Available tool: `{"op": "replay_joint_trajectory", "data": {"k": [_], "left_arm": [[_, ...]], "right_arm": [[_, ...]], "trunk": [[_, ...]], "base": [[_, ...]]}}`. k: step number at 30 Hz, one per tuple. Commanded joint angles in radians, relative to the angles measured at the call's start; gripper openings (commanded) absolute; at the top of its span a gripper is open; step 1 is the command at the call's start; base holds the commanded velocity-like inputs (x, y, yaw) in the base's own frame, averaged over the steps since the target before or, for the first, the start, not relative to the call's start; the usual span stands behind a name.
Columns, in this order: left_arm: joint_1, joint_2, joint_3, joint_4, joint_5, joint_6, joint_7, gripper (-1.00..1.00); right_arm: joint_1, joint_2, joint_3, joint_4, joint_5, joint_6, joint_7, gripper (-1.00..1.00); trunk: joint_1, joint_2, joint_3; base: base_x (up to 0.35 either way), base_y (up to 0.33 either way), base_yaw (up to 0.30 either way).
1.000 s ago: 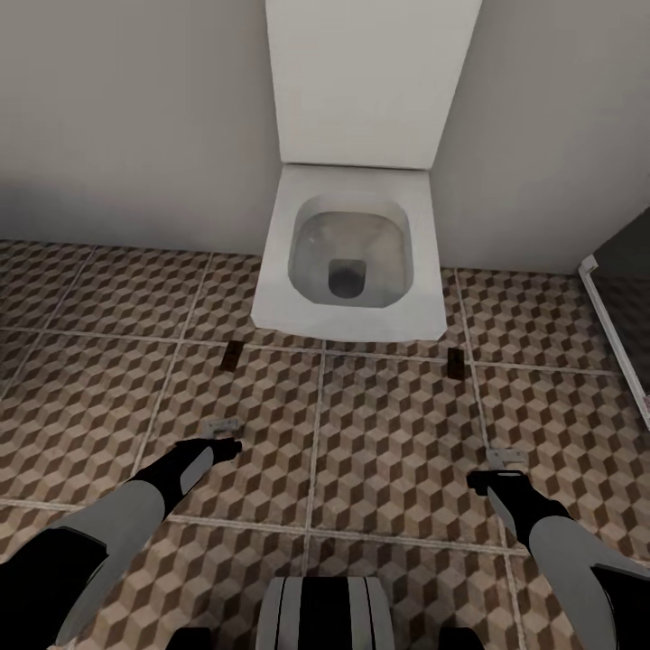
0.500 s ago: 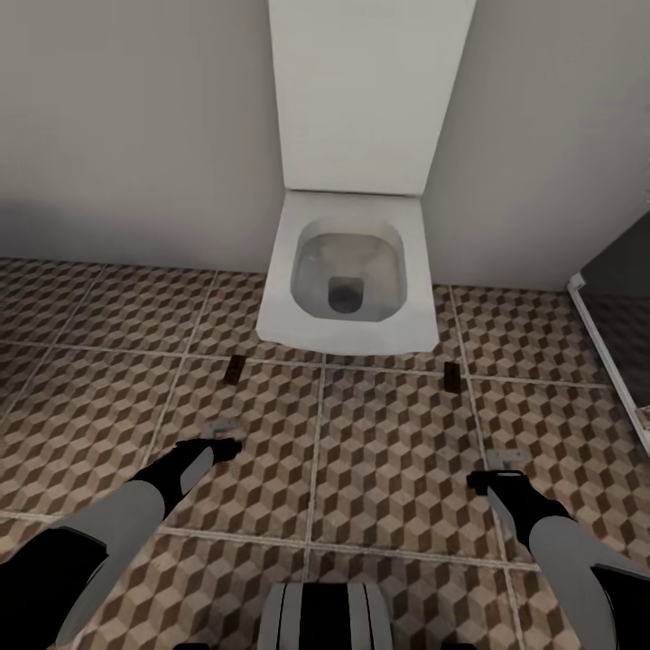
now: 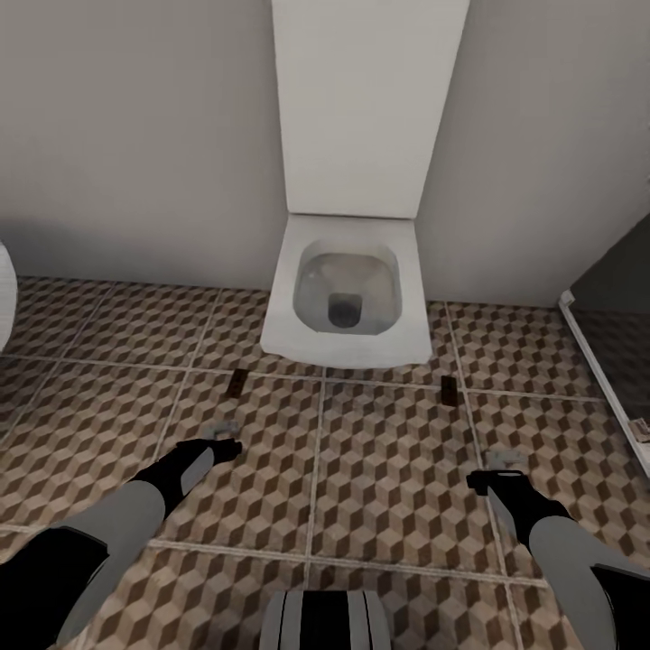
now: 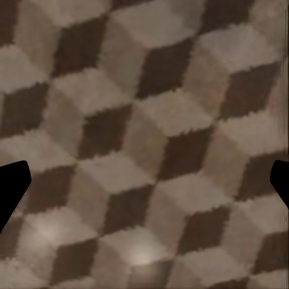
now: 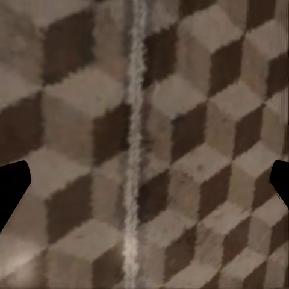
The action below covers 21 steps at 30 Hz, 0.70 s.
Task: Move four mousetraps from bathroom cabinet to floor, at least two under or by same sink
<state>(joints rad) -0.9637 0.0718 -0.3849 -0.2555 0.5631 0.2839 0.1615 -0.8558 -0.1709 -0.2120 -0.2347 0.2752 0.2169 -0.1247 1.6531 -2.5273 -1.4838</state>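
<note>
The bathroom floor (image 3: pixel 397 469) of brown and beige cube-pattern tiles spreads out below me. Two mousetraps lie on the tiles before the toilet, and the edge of the sink shows at the left; the cabinet is out of view. My left gripper (image 3: pixel 226 438) hangs low over the tiles at the lower left, open and empty. My right gripper (image 3: pixel 492 469) is at the lower right, also open and empty. In the left wrist view the dark fingertips (image 4: pixel 12 186) stand far apart over bare tile. In the right wrist view the fingertips (image 5: pixel 12 186) frame a pale grout line (image 5: pixel 133 144).
A white toilet (image 3: pixel 348 298) with its lid raised stands against the grey wall straight ahead. Two small dark mousetraps (image 3: pixel 236 383) (image 3: pixel 449 388) lie on the tiles before it. A white-framed edge (image 3: pixel 605 361) runs along the right; the white rounded sink (image 3: pixel 4 298) is at the left edge.
The whole view has shifted: the toilet sits lower and smaller in the picture, and the white sink has come in at the left edge. Both arms hold the same pose.
</note>
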Motion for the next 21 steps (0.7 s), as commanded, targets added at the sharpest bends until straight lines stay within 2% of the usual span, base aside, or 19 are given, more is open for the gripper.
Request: {"op": "replay_joint_trajectory", "data": {"k": [1,15,17,21], "left_arm": [[0.000,0.001,-0.009,-0.002,0.011,0.005,0.007,1.00],[0.000,0.001,-0.011,0.006,0.012,0.006,0.008,1.00],[0.012,0.009,-0.012,-0.006,0.012,0.005,0.010,1.00],[0.013,0.009,-0.013,-0.016,0.011,0.004,0.011,1.00]], "right_arm": [[0.000,0.001,-0.006,-0.002,0.010,0.006,0.000,1.00],[0.001,-0.002,-0.006,-0.001,0.009,0.006,0.002,1.00],[-0.010,-0.004,-0.004,-0.004,0.009,0.003,0.005,1.00],[-0.014,-0.004,-0.004,-0.004,0.009,0.003,0.005,1.00]], "trunk": [[-0.001,0.000,0.003],[-0.007,0.003,0.058],[-0.007,0.003,0.057],[-0.007,0.003,0.057]], "base": [[0.000,0.000,0.000],[0.000,0.000,0.000],[0.000,0.000,0.000],[0.000,0.000,0.000]]}}
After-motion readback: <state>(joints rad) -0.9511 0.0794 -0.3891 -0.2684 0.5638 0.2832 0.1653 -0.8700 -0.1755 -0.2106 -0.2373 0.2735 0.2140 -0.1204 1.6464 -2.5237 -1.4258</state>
